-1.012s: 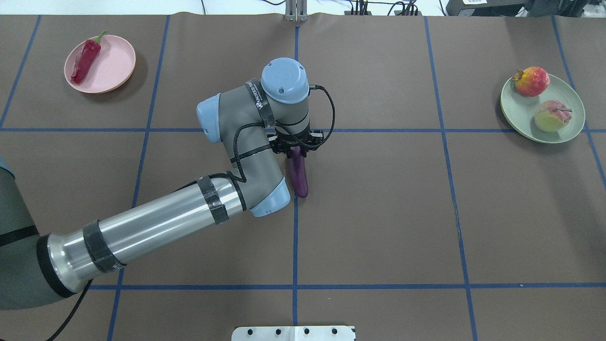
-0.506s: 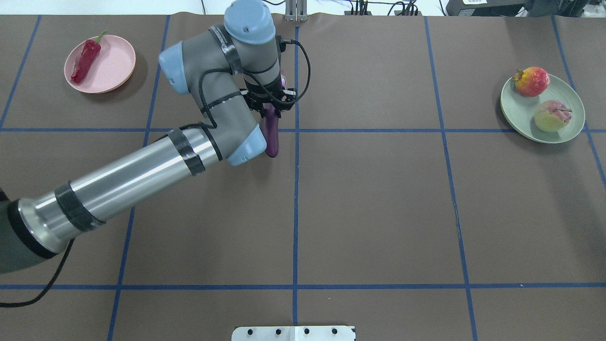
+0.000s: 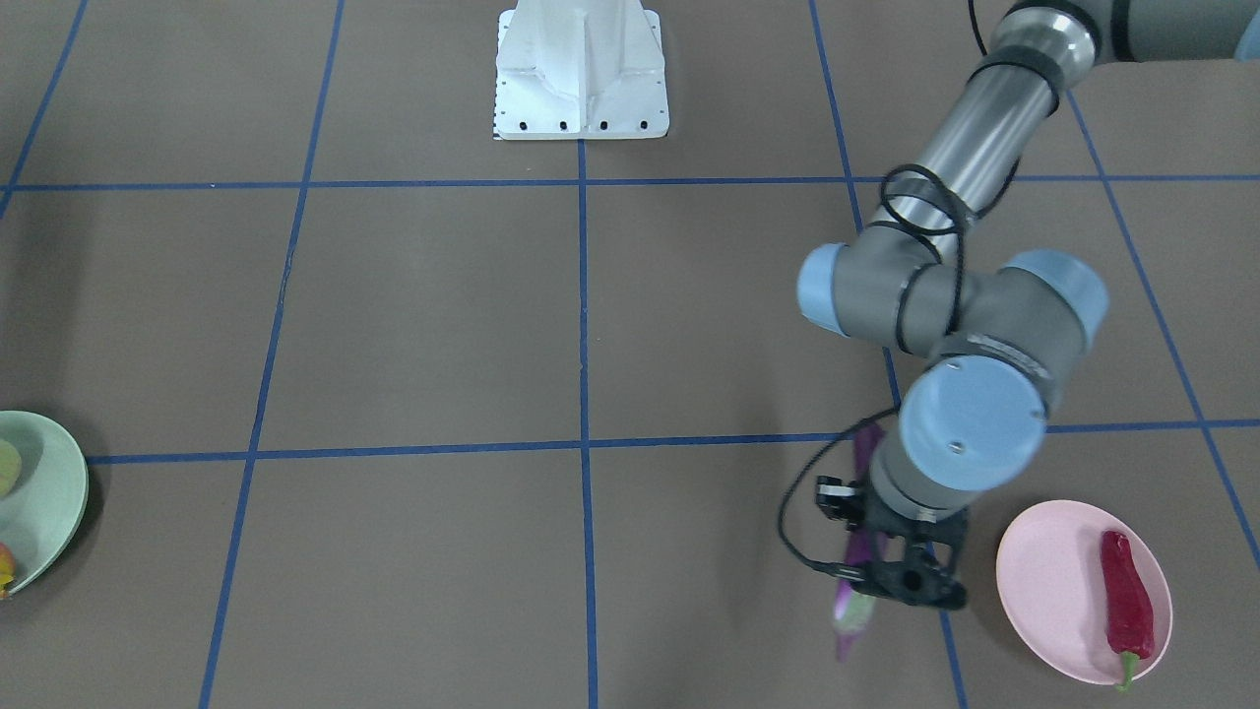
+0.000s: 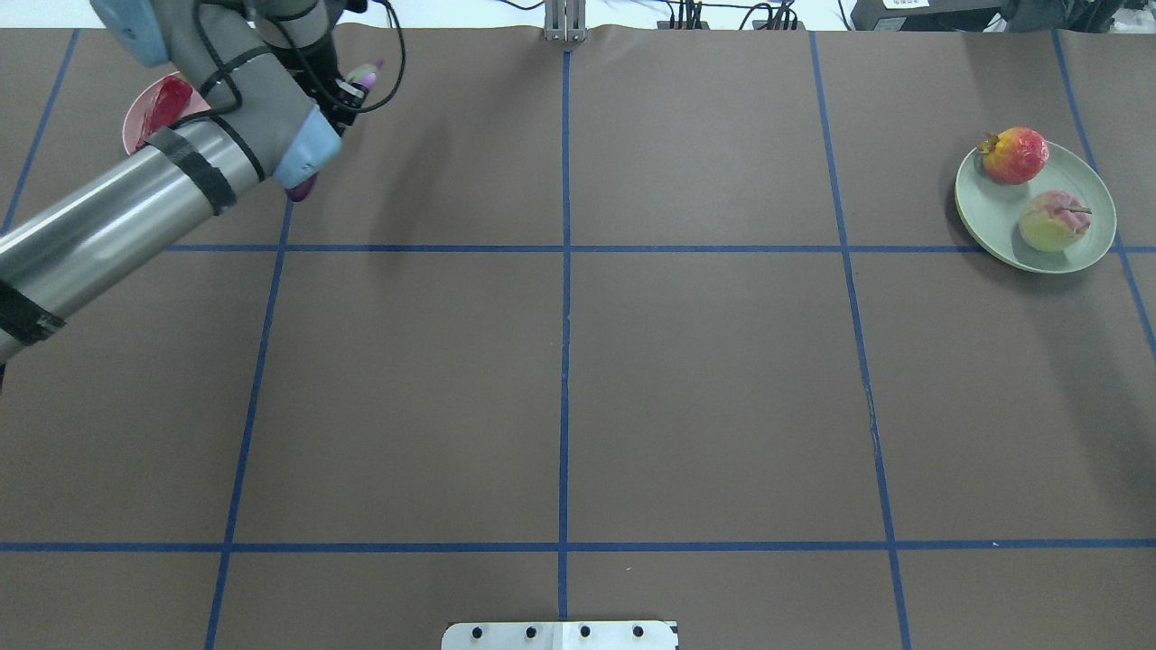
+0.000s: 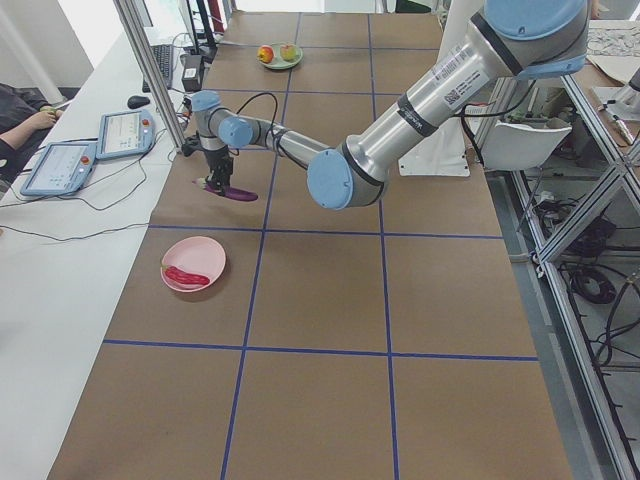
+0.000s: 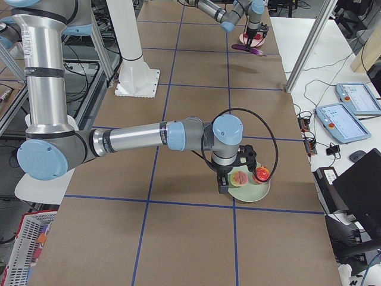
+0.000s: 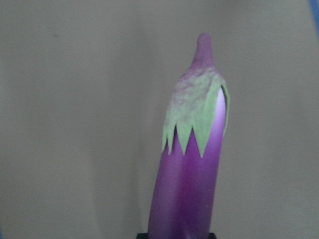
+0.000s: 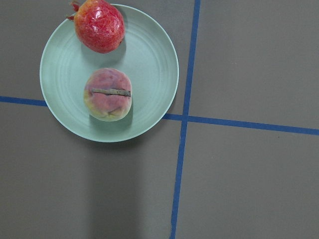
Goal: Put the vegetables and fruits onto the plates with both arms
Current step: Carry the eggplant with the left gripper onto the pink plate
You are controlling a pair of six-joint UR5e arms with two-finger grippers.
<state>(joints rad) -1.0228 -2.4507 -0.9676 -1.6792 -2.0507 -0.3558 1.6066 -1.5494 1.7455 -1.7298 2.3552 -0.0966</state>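
Observation:
My left gripper (image 3: 891,581) is shut on the purple eggplant (image 3: 854,603) and holds it above the table beside the pink plate (image 3: 1058,581). The red chili (image 3: 1125,596) lies on that plate. In the overhead view the eggplant's green cap (image 4: 364,74) sticks out past my left arm, which covers part of the pink plate (image 4: 133,126). The peach (image 4: 1052,221) and the red bumpy fruit (image 4: 1013,155) lie on the mint green plate (image 4: 993,212). My right gripper (image 6: 229,177) hangs beside that plate; it is open. The right wrist view looks down on the green plate (image 8: 149,64).
The white pedestal base (image 3: 581,69) stands at the robot's edge of the table. Blue tape lines (image 4: 564,361) cross the brown tabletop. A metal post (image 4: 564,20) and cables sit at the far edge. Tablets (image 5: 60,165) lie on the side bench.
My left arm has swung from the table's middle to the far left with the eggplant in its grip and now hangs next to the pink plate. The fruits have not moved.

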